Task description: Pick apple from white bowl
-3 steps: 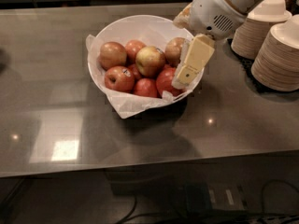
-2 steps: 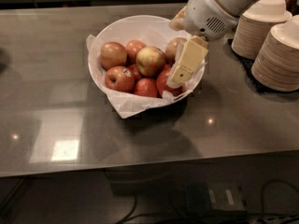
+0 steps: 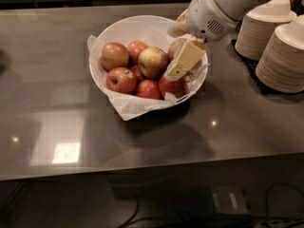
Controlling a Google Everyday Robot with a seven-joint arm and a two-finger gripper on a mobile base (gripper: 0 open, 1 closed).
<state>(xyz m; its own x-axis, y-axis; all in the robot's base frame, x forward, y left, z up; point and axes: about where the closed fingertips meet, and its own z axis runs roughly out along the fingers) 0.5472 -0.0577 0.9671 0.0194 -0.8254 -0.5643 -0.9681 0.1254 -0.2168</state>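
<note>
The white bowl, lined with crinkled white paper, stands mid-counter and holds several apples. The apple, the palest one, yellow-green with a red blush, lies on top near the bowl's middle. My gripper reaches down from the upper right into the right side of the bowl. Its cream tip is just right of the pale apple and over a red apple. It holds nothing that I can see. Another apple behind the gripper is partly hidden.
Two stacks of beige paper bowls stand on a dark mat at the right edge, close to my arm. Deep red apples fill the bowl's left side. The grey counter extends left and forward.
My gripper has moved a little to the left inside the bowl, closer to the pale apple. The apples and the bowl have not moved.
</note>
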